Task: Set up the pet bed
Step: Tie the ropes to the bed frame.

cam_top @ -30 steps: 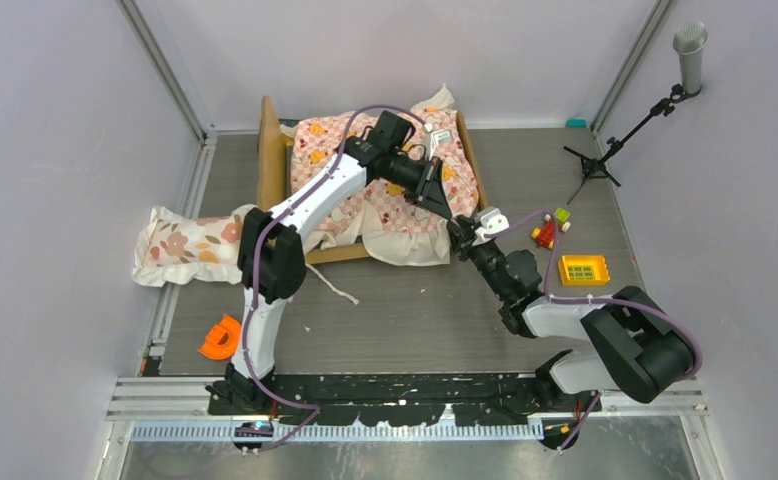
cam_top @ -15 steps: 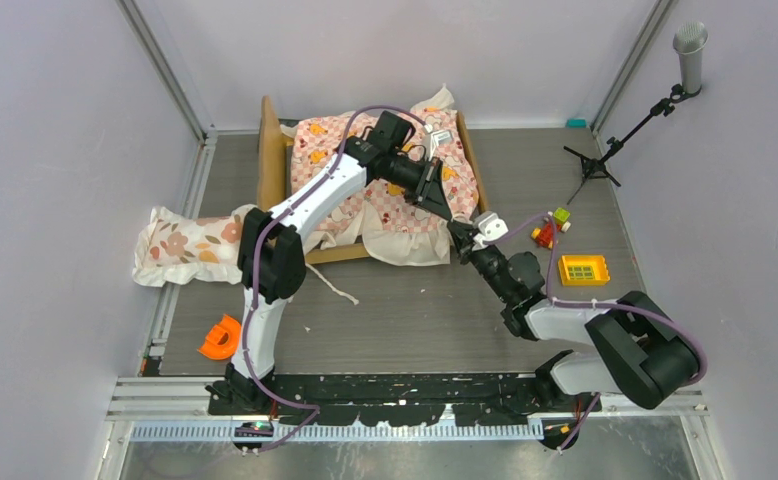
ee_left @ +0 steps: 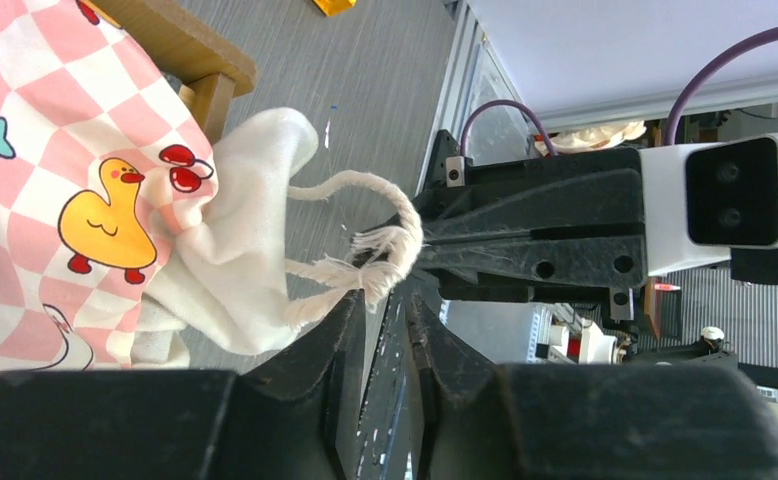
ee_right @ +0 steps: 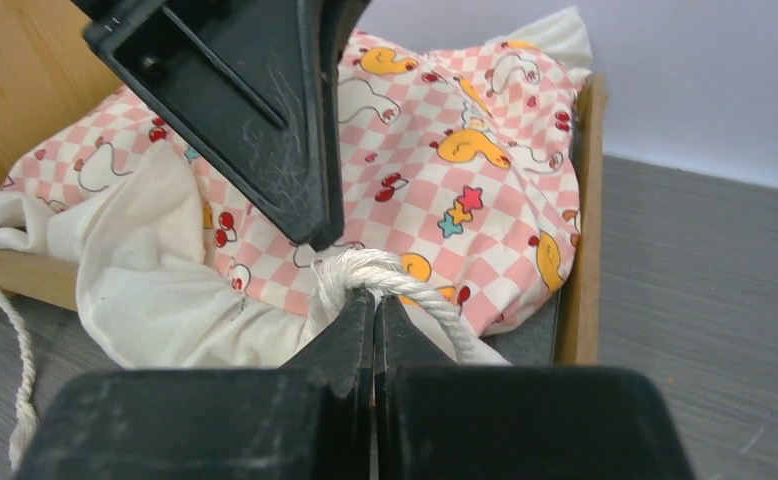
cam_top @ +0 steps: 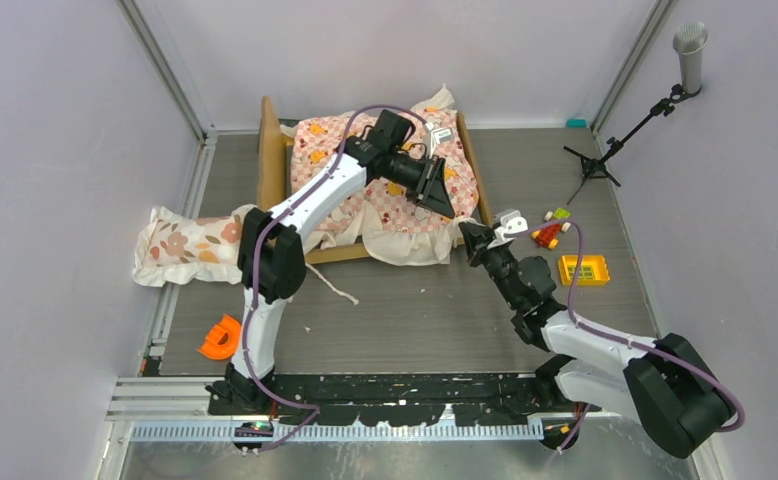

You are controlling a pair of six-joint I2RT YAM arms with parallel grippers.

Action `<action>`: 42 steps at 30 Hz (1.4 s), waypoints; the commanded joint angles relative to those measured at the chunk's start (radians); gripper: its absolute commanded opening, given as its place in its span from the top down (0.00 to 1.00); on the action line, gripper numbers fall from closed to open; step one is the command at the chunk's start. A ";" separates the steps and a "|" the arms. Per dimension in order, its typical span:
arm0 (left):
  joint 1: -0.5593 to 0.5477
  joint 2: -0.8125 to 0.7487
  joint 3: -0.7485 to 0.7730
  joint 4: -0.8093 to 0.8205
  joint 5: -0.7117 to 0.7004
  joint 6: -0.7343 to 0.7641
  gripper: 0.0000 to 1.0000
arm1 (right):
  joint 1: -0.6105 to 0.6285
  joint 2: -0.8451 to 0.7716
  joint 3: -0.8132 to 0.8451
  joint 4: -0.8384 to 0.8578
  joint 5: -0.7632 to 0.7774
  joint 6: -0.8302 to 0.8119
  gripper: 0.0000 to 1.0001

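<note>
While the right fingers clench the white cotton cord of the pink-checkered sheet and the left fingers stand slightly parted, the tan wooden pet bed at the far edge of the table is likely having its sheet fastened, needing a taut pull next.

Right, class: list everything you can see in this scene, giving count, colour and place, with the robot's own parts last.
pet bed: one, tan wood, far middle of the table
sheet: one, pink-checked with ducks, cream ruffle, heaped over the bed
held cord: one, white, at the sheet's near right corner
loose cord: one, white, on the table before the bed
pillow: one, floral cream, left of the bed
orange piece: one, near left
yellow tray: one, right side
toy blocks: small cluster, red, yellow, green, beside the tray
teal piece: one, far right edge
stand: one, black tripod, far right
table: one, grey
left gripper: black, slightly open, by the held cord
right gripper: black, shut on the held cord
</note>
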 commanded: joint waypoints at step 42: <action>-0.125 -0.334 -0.629 0.676 -0.326 0.441 0.41 | 0.003 -0.122 0.096 -0.302 0.073 0.113 0.99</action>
